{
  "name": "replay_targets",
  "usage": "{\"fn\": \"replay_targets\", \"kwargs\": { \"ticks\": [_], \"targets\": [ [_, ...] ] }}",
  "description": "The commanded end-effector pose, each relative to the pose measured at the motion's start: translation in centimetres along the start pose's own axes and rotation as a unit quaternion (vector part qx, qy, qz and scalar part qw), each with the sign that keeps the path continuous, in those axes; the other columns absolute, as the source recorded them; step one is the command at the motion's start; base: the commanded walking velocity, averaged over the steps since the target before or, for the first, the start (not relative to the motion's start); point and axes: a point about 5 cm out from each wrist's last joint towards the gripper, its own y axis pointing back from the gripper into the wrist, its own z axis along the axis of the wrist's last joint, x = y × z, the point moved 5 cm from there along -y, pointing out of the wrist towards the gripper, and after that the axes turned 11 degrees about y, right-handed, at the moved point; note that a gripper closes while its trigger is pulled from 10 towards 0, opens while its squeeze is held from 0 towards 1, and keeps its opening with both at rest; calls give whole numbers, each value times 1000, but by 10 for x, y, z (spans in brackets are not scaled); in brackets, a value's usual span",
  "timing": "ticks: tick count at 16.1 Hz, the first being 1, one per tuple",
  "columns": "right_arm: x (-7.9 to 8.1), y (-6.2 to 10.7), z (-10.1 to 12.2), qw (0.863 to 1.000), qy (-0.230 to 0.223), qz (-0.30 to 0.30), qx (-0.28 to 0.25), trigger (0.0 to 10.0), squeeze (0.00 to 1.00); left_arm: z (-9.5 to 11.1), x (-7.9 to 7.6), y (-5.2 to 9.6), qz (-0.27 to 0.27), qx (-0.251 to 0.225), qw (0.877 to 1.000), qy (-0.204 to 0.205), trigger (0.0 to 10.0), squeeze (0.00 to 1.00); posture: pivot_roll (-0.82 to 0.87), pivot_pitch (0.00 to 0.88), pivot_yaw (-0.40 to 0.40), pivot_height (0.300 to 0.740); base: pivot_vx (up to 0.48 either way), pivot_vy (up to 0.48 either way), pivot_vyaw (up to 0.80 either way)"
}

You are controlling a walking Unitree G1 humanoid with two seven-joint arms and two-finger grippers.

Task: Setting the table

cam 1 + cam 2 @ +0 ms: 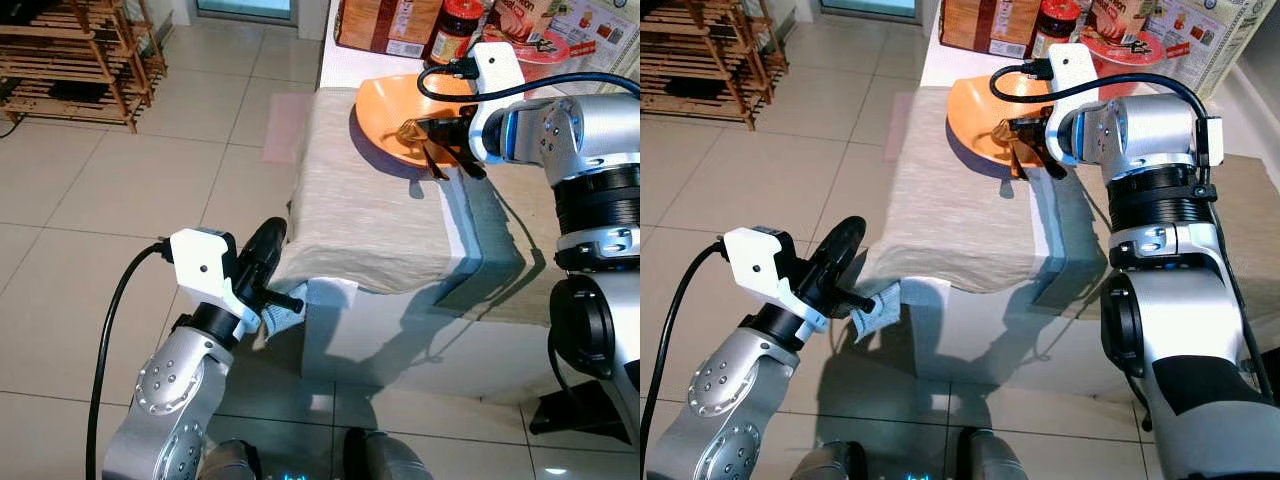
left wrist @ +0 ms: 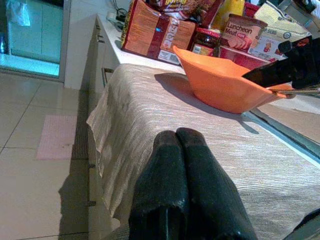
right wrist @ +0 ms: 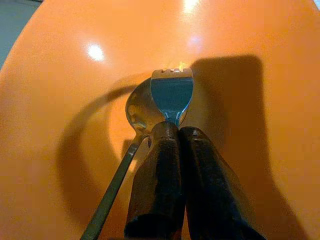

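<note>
**Fork pinched over the orange bowl**

Head views first: we see our right gripper (image 1: pixel 447 140) reaching over the orange bowl (image 1: pixel 395 110), which sits on the beige cloth (image 1: pixel 370 215) covering the table, with a jar (image 1: pixel 458 28) and food boxes behind it. Our left gripper (image 1: pixel 262 262) hangs low beside the cloth's front edge, near a crumpled blue cloth.

Left wrist view: those fingers (image 2: pixel 182 190) are pressed together on nothing, pointing along the cloth toward the bowl.

Right wrist view: our right fingers (image 3: pixel 175 185) are clamped on a fork (image 3: pixel 171 95) at its neck, its head lying over a spoon (image 3: pixel 136 117) inside the bowl.

We judge the risk here to be the narrow hold: the fork could twist or slip, or snag the spoon and rattle the bowl across the loose cloth.
</note>
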Motion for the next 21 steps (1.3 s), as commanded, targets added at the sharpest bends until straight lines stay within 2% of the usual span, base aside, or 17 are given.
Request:
{"fn": "replay_targets", "kwargs": {
  "ticks": [1,3,7,8,9,10,11,12,17,21],
  "targets": [
    [-7,-1,-7,999,-36,-9,4,0,0,0,-3,-1,-5,0,1000,0,10000,0,-68,159,-69,740,0,0,0],
    [-10,0,0,998,-61,-13,-22,0,0,1,-2,-1,-6,-1,1000,-1,10000,0,-69,156,-67,740,0,0,0],
    [-17,11,30,987,-114,-13,-108,0,0,2,-2,-2,-7,-3,1000,-2,10000,0,-69,159,-63,740,0,0,0],
    [-18,12,29,988,-108,-15,-105,0,0,2,-2,-2,-7,-2,1000,-2,10000,0,-71,158,-63,740,0,0,0],
    [-16,10,23,993,-79,-19,-89,3882,0,2,-2,-2,-7,-2,1000,-2,10000,0,-71,159,-64,740,0,0,0],
    [-12,8,18,997,-25,-20,-74,10000,0,1,-2,-2,-7,-2,1000,-2,10000,0,-74,157,-66,740,0,0,0],
    [-8,7,15,998,2,-12,-62,10000,0,1,-2,-2,-8,-1,1000,-1,10000,0,-75,158,-65,740,0,0,0],
    [-10,7,15,998,11,-23,-54,10000,1000,0,-2,-3,-7,-1,1000,0,10000,0,-76,157,-67,740,0,0,0],
    [-8,9,18,999,30,-21,-35,10000,1000,0,-3,-2,-7,-1,1000,1,10000,0,-77,159,-70,740,0,0,0],
    [-6,5,7,1000,22,-15,-7,10000,1000,-1,-4,-1,-7,1,1000,2,10000,0,-76,168,-70,740,0,0,0]
  ]
}}
